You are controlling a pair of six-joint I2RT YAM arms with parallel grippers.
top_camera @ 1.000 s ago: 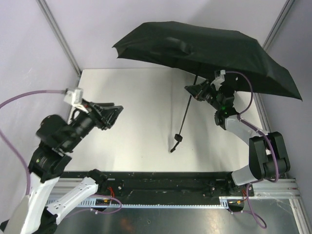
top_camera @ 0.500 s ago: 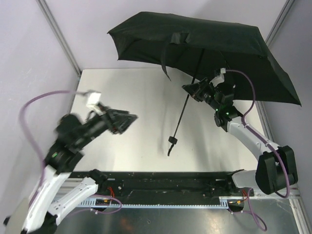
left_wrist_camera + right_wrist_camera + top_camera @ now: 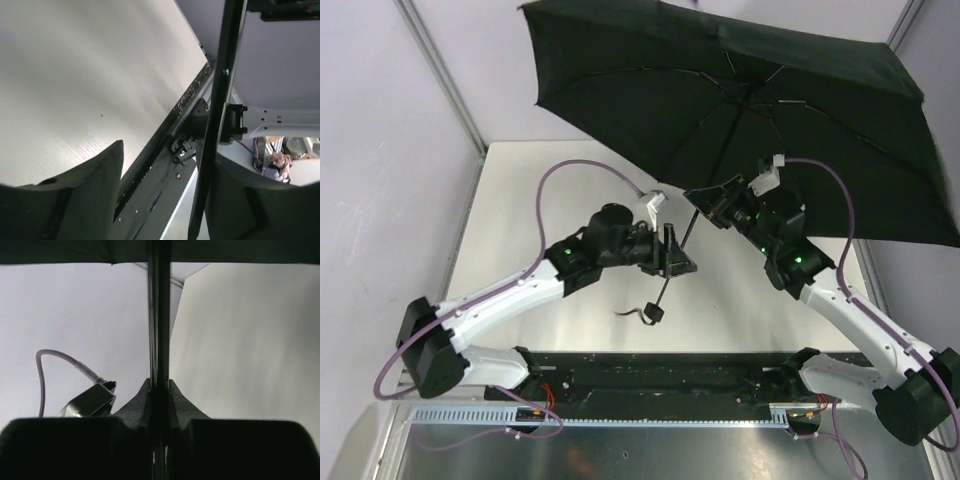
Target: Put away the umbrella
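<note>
Right gripper (image 3: 159, 390) is clenched on the thin shaft (image 3: 159, 315) of the open umbrella (image 3: 770, 120), the rod pinched dead centre between its jaws. Lower on the same shaft, the left gripper (image 3: 677, 262) stands released, jaws wide apart, the rod running between them and close along one finger (image 3: 240, 200); whether it touches cannot be told. Just beyond the left jaws the shaft ends in the handle (image 3: 653, 313), the wrist cord (image 3: 625, 315) curling beside it over the white table (image 3: 540, 190). Above the right jaws the black canopy (image 3: 620, 90) spreads wide and tilted, overhanging both grippers.
</note>
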